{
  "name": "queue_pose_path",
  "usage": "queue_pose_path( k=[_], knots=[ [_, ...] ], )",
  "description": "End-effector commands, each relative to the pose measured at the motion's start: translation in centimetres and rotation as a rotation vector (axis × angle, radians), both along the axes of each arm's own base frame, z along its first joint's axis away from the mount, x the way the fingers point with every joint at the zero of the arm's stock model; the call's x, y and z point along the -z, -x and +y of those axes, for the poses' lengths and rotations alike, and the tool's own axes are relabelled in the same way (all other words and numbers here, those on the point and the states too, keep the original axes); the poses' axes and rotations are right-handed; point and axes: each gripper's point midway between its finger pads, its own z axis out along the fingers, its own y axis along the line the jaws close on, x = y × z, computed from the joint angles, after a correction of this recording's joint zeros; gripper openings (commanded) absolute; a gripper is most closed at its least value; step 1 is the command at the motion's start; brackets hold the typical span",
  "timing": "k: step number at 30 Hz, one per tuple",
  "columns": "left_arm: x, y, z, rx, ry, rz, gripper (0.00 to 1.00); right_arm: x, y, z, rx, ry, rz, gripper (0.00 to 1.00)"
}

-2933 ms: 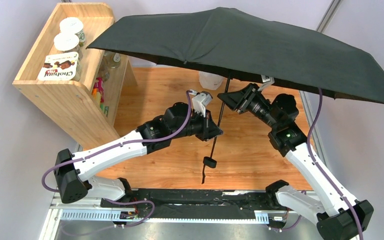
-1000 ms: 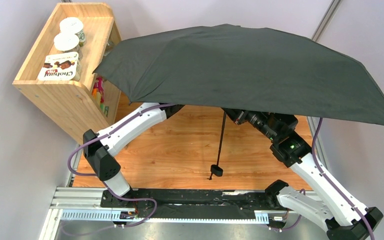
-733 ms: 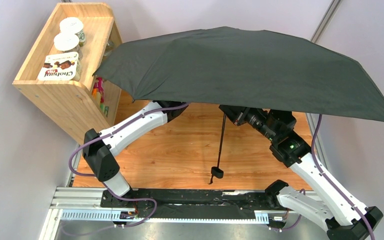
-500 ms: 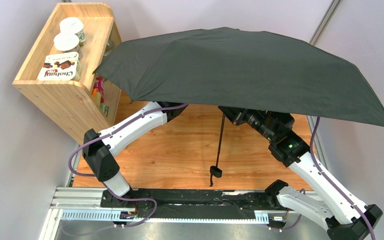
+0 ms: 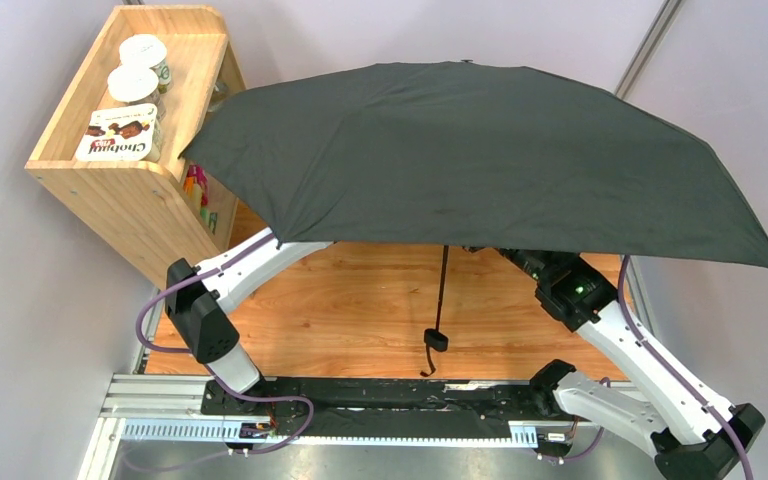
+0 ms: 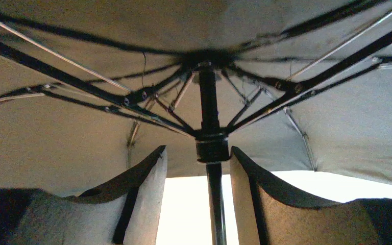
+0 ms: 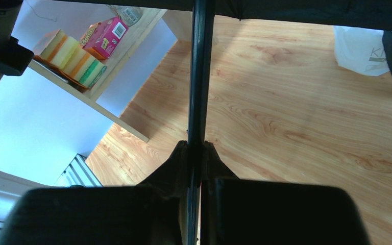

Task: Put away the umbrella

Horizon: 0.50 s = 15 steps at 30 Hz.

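The black umbrella point(image 5: 480, 150) is open, and its canopy hides both grippers in the top view. Its thin shaft point(image 5: 441, 290) hangs below, ending in the handle knob point(image 5: 436, 339) and the wrist strap point(image 5: 426, 362). In the right wrist view my right gripper point(image 7: 196, 145) is shut on the shaft point(image 7: 199, 76). The left wrist view looks up under the ribs. There my left gripper point(image 6: 197, 150) is open, one finger on each side of the shaft point(image 6: 214, 204), just below the runner point(image 6: 212, 148). The right fingertip point(image 6: 240, 163) is close to the runner.
A wooden shelf unit point(image 5: 130, 170) stands at the back left with tubs point(image 5: 138, 70) on top. Sponges point(image 7: 71, 56) and a pink box point(image 7: 102, 38) sit on its lower shelf. A white plastic bag point(image 7: 367, 48) lies on the wooden tabletop point(image 5: 360, 310). Walls close in on both sides.
The canopy has tipped down toward the near side and now covers the right wrist and more of the left arm. The handle knob has drifted slightly.
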Motion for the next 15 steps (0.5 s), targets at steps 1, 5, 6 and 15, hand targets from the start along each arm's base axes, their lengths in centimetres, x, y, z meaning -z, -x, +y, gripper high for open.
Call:
queue_pose_path(
  k=[1,5,6,15],
  knots=[
    [-1.8,0.7,0.6,0.024,-0.022,-0.019,0.56,-5.2,1.1,-0.5,-0.036,0.03,-0.206,0.0],
    [-3.4,0.5,1.0,0.034,0.052,-0.048,0.54,-5.0,1.6,0.3,-0.087,0.041,-0.19,0.0],
    [-3.4,0.5,1.1,0.034,0.062,-0.06,0.54,-4.8,1.8,0.4,-0.098,0.038,-0.186,0.0],
    [-5.3,0.3,0.4,0.043,0.07,-0.113,0.5,-3.7,2.4,1.2,-0.114,0.043,-0.167,0.0]
  ],
)
